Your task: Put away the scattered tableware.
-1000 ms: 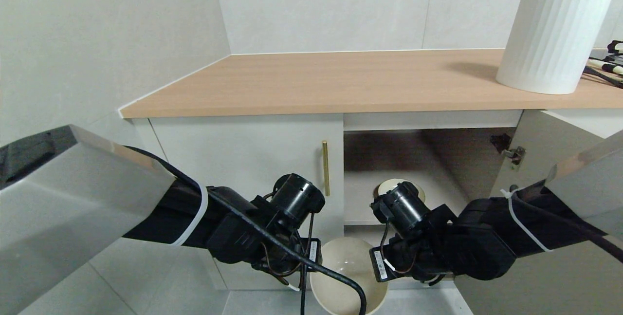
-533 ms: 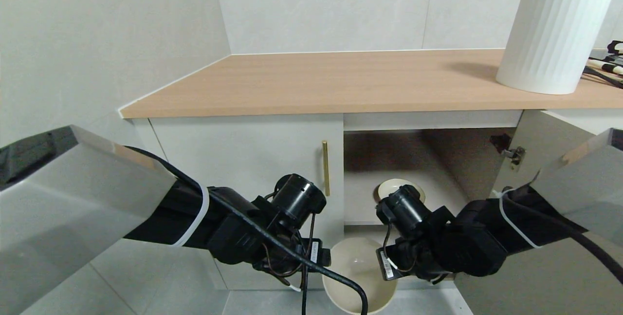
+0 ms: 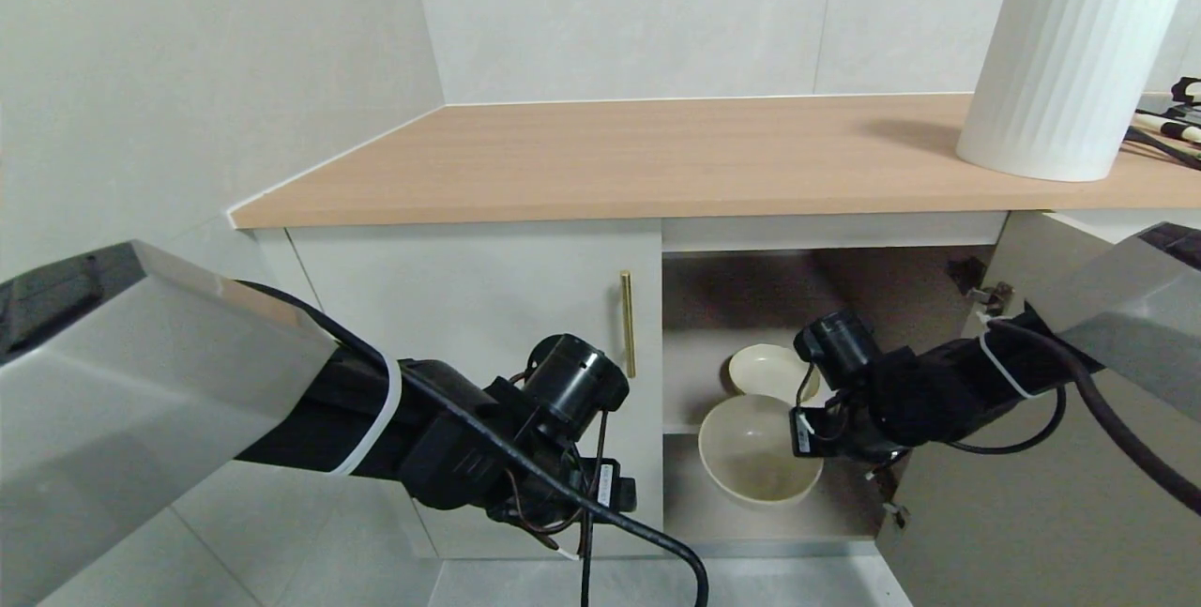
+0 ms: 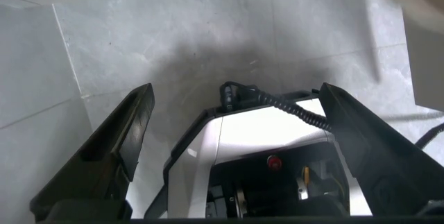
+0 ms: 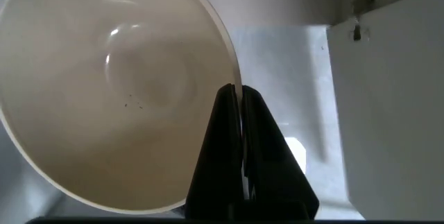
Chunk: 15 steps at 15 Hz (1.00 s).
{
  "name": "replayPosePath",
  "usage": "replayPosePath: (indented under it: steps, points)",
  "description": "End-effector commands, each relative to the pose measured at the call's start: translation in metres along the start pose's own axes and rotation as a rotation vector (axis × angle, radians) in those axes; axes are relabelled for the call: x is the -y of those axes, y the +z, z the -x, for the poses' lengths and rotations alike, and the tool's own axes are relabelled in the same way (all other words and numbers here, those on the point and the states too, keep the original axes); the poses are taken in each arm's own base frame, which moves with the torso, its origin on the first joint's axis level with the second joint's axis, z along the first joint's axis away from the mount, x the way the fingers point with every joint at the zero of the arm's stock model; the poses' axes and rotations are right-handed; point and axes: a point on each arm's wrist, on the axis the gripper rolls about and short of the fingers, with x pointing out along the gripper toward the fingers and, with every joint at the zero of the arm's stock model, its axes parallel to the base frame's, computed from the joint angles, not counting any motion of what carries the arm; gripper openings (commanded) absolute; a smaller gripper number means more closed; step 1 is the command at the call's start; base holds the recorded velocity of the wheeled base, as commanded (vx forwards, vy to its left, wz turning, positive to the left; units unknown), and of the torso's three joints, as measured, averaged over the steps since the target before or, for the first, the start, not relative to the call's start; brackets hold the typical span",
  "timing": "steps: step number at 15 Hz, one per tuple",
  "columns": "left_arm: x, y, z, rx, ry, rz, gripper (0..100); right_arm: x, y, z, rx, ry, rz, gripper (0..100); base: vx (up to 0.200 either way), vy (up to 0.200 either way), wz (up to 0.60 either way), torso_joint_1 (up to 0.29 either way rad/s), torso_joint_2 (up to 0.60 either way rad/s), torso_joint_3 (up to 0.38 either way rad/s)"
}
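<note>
Two robot arms, silver shells above and black below.
The left arm and the right arm each wore a broad, angular silver-grey shell with a glossy black upper face, giving way to a matt black forearm ringed by a thin white band. Each wrist carried a stubby black cylinder like a motor can, with thin wires looped beneath it and a small white printed label at its side. A thick black cable ran along each arm. The left fingers were black, flat-faced wedges. The right fingers were black too, narrow and tapered.
</note>
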Motion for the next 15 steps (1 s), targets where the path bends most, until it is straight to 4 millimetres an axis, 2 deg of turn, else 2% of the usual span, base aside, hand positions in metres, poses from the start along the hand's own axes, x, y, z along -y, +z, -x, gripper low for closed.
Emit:
replayPosePath:
  steps: [1, 6, 11, 15]
  points:
    - [0.000, 0.000, 0.000, 0.003, 0.000, 0.001, 100, 0.008, 0.017, -0.004, 0.040, -0.002, -0.090, 0, 0.000, 0.000, 0.00, 0.000, 0.00, 0.000]
    - [0.000, 0.000, 0.000, 0.002, 0.001, 0.001, 100, 0.019, 0.042, -0.010, 0.178, 0.038, -0.265, 0, 0.000, 0.000, 0.00, 0.000, 0.00, 0.000]
    - [0.000, 0.000, 0.000, 0.002, 0.001, 0.001, 100, 0.027, 0.053, -0.037, 0.235, 0.043, -0.385, 0, 0.000, 0.000, 0.00, 0.000, 0.00, 0.000]
    - [0.000, 0.000, 0.000, 0.002, 0.001, 0.001, 100, 0.034, 0.060, -0.050, 0.250, 0.021, -0.433, 0, 0.000, 0.000, 0.00, 0.000, 0.00, 0.000]
